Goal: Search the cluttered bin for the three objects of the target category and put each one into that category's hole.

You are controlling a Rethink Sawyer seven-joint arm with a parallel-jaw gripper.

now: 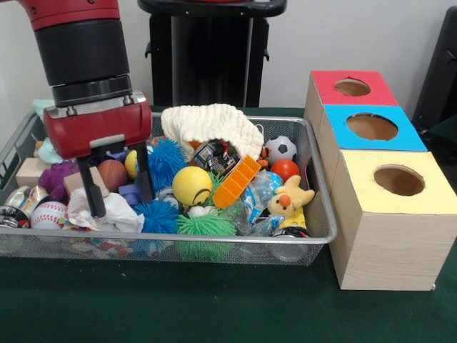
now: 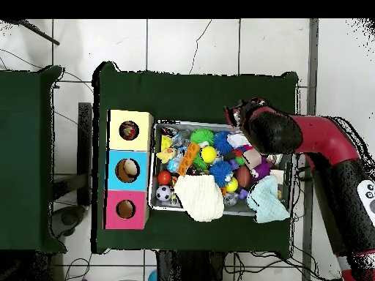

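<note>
Black two-finger pincer [image 1: 114, 186] is spread open by the bin's near rim, short of the crumpled white plastic bag [image 1: 107, 212]; I'd move over it, then drop straight, pinching only bag.

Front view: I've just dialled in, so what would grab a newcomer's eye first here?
The red and black gripper hangs open by the near rim at the left end of the wire mesh bin, fingers short of a crumpled white plastic bag. The bin brims with toys, a cream knitted cloth heaped at its back. To its right stand three boxes in a row, the yellow-topped box nearest the camera.
</note>
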